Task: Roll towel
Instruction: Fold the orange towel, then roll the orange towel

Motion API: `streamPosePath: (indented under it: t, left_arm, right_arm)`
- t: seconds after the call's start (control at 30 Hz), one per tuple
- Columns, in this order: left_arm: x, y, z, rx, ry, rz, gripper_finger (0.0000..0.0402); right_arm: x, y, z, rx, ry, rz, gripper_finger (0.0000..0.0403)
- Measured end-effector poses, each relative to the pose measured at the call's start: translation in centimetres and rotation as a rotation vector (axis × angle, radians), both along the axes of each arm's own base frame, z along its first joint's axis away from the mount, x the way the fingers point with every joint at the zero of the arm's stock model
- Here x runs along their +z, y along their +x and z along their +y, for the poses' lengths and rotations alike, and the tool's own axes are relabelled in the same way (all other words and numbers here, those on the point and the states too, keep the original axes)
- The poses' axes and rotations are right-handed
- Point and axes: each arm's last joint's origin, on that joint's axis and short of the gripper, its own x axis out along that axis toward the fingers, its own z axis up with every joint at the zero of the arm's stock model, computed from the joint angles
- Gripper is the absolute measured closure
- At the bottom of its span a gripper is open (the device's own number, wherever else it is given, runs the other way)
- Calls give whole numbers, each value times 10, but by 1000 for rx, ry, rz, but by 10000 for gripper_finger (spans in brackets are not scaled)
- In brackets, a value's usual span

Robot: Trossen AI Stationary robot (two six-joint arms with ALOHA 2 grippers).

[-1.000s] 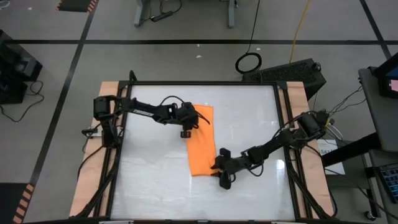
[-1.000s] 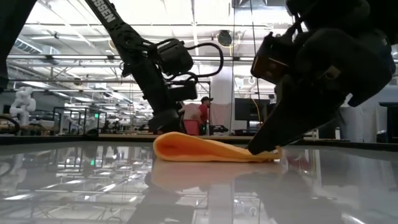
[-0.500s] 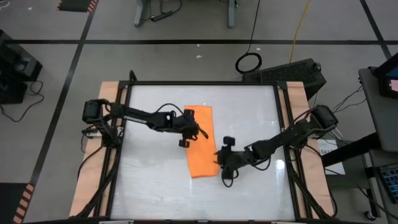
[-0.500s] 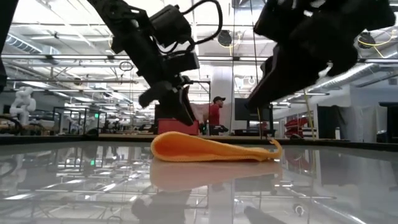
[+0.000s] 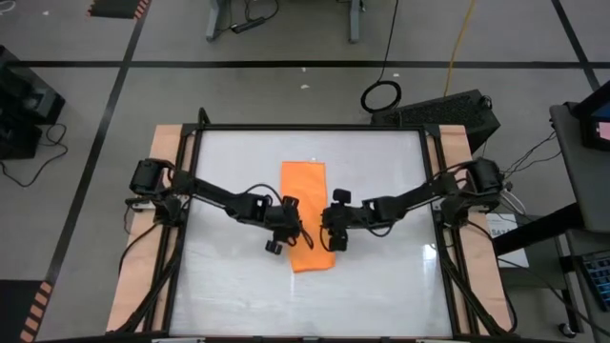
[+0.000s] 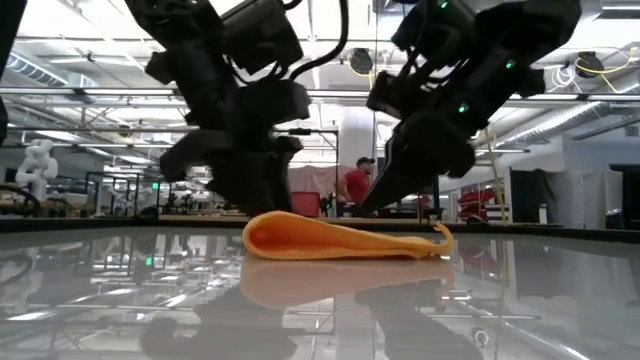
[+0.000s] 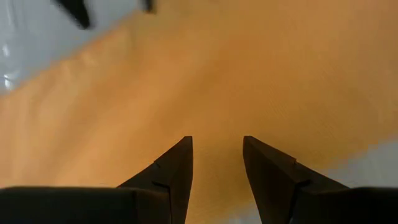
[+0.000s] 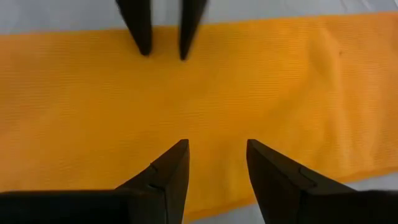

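1. Towel (image 5: 308, 214): a small bright orange fabric cloth, folded into a long strip, flat at the middle of the glossy white table (image 5: 229, 286); one end bulges as a soft fold.
2. No writing is readable now.
3. Since a second ago, the left gripper (image 5: 289, 227) and right gripper (image 5: 329, 225) have moved to face each other across the strip, jaws apart, empty.

Both arms reach inward, meeting near mid-counter. Left gripper (image 5: 291, 229) angled down, fingers (image 7: 177, 171) parted, nothing between them. Right gripper (image 5: 327, 227) faces it from the opposite side, fingers (image 8: 171, 174) likewise parted and empty. The two grippers sit near each other, apart, tips lowered.
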Motion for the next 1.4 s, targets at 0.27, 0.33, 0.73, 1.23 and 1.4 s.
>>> streamPosePath:
  t: [0.27,0.33,0.73,1.23,1.4]
  left_arm:
    - [-11,-4,-5,-20,21,81,254]
    - [-12,-5,-6,-25,22,89,254]
    - [11,-7,-10,-51,134,60,254]
    - [42,-26,-67,-199,78,-19,254]
    - [41,-36,-99,-277,81,-41,254]
  right_arm:
    - [-26,7,-12,15,10,58,251]
    - [-30,8,-13,1,18,67,251]
    - [3,2,-16,4,1,-5,251]
    - [14,-22,67,486,-101,23,237]
    - [3,-22,96,549,-175,-44,202]
